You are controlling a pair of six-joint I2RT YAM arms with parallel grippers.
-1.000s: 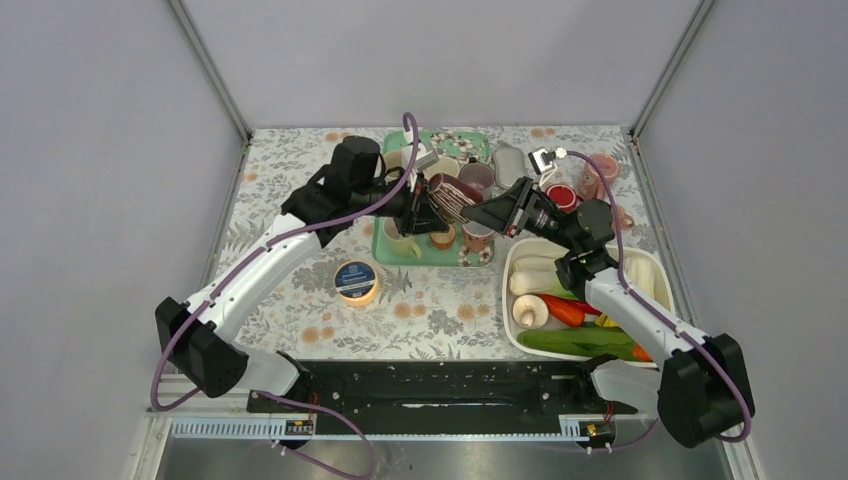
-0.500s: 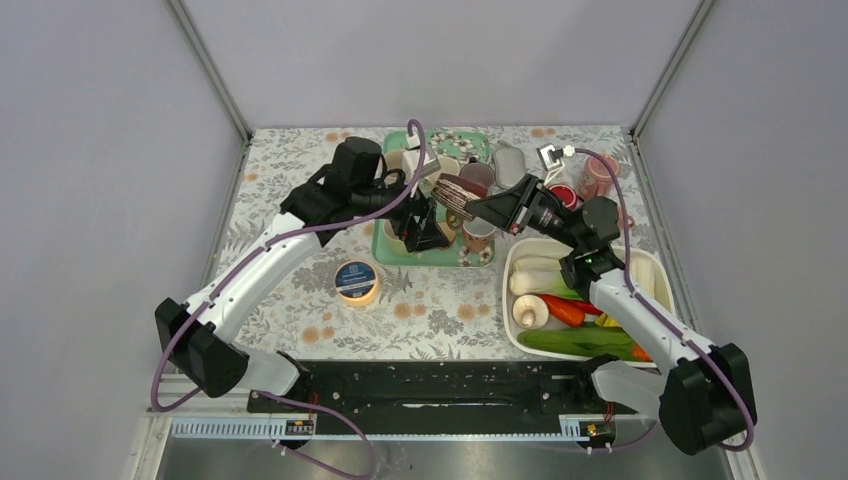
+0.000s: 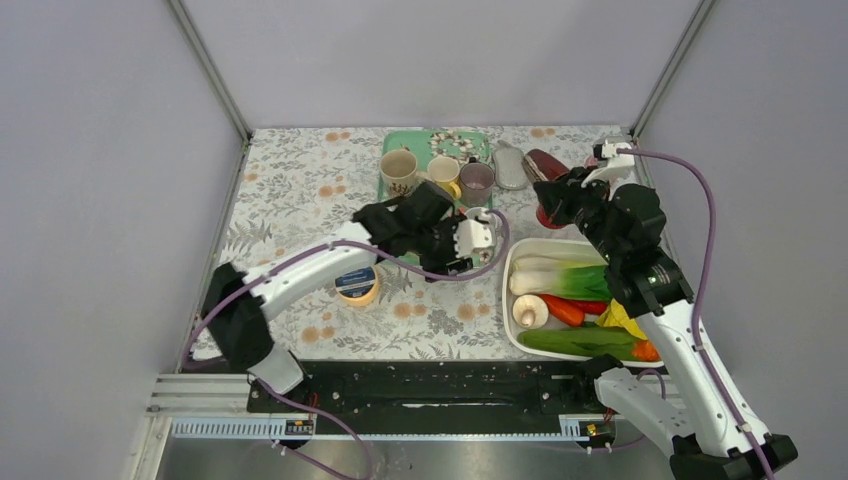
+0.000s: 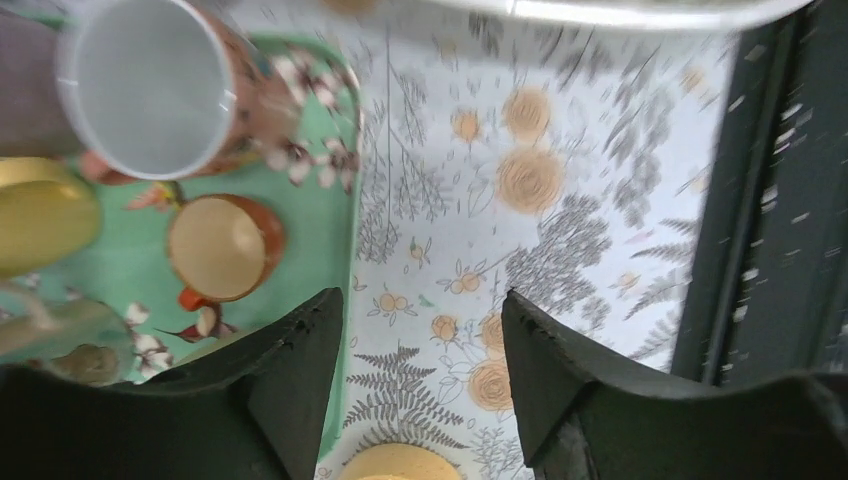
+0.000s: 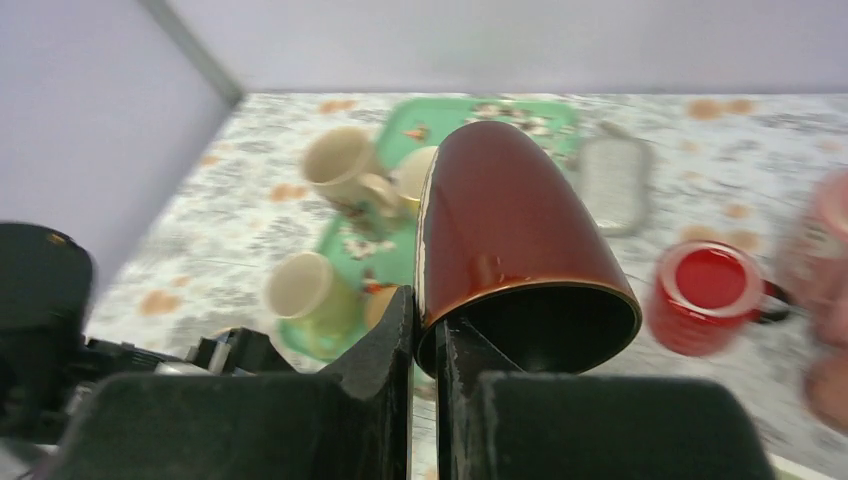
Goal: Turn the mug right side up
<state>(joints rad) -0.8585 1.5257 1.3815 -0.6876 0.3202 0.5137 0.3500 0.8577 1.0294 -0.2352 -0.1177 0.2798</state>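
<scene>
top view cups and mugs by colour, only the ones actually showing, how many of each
cream: 1, handled mug
yellow: 1, small cup
purple-grey cup: 1
white-rimmed mug: 1
dark red mug: 1
red mug: 1, mostly hidden
total: 6 showing; the arms may cover more

In the top view the mug [image 3: 548, 164] was largely hidden behind the right arm [image 3: 640, 255], and its handle was not discernible. The left arm [image 3: 300, 275] covered the near end of the green tray [image 3: 420, 138]. The left wrist view was motion-blurred, and frame edges cut off a white-lined cup [image 4: 145, 85] and a yellow disc [image 4: 400, 463]. In the right wrist view the red cup [image 5: 708, 292] was blurred. A pink item [image 5: 825, 250] at the right edge could not be identified.
</scene>
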